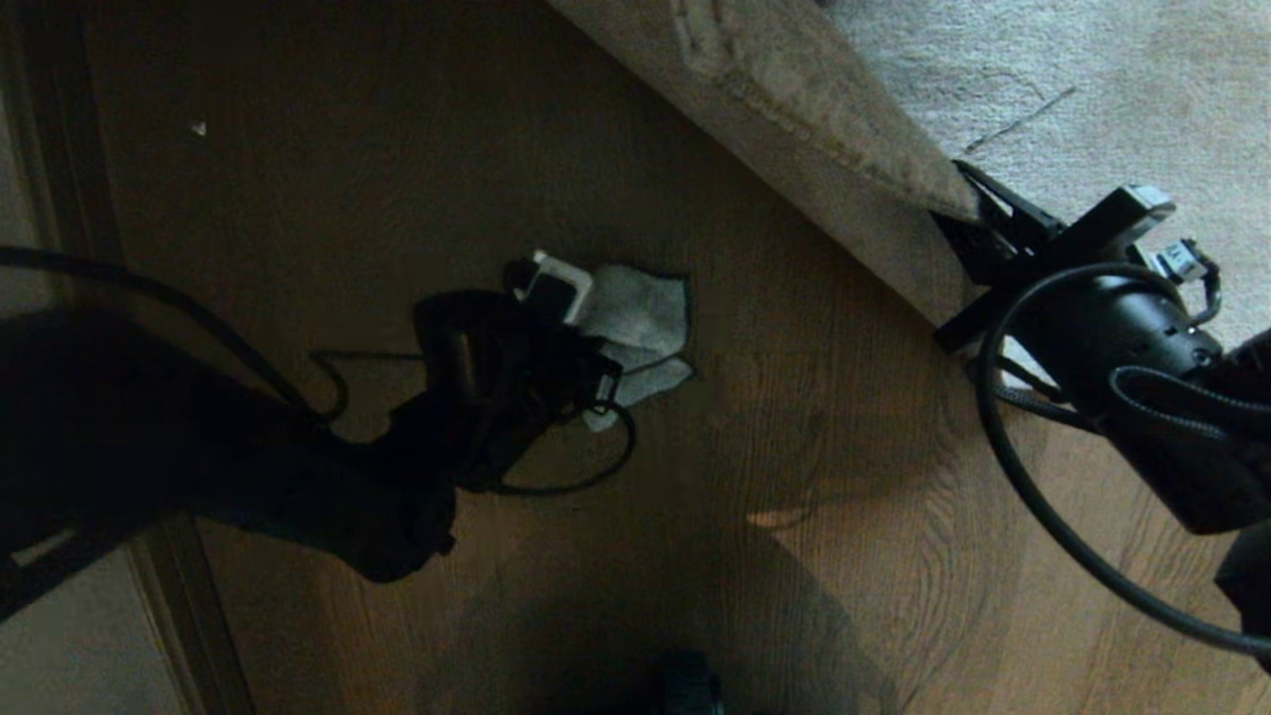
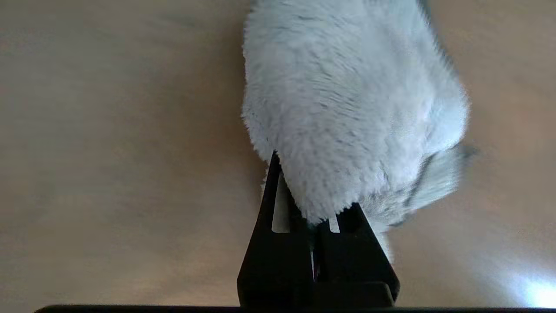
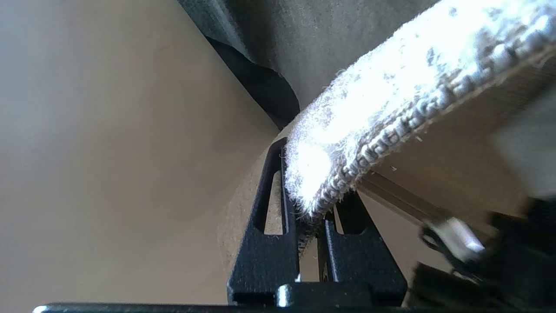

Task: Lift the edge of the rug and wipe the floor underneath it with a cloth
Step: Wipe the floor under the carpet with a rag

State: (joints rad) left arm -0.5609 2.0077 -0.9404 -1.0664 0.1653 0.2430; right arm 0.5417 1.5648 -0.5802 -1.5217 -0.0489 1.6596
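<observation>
Two tools: the left tool [image 2: 315, 226] clamps one cloth [image 2: 347, 108]; the right tool [image 3: 310, 226] pinches the rug edge [image 3: 347, 148].

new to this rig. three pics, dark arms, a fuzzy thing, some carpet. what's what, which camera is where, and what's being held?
It is a two-armed robot on wheels. The wide picture comes from its head, looking down at the wooden floor. The other two come from cameras on each wrist, looking along the fingers.

The left gripper is shut on the cloth, a pale fuzzy rag lying on the bare planks; the head view shows the same cloth.

The right gripper is shut on the rug edge, holding the corner raised and folded back so its flat backing shows. The rest of the rug lies beyond.
</observation>
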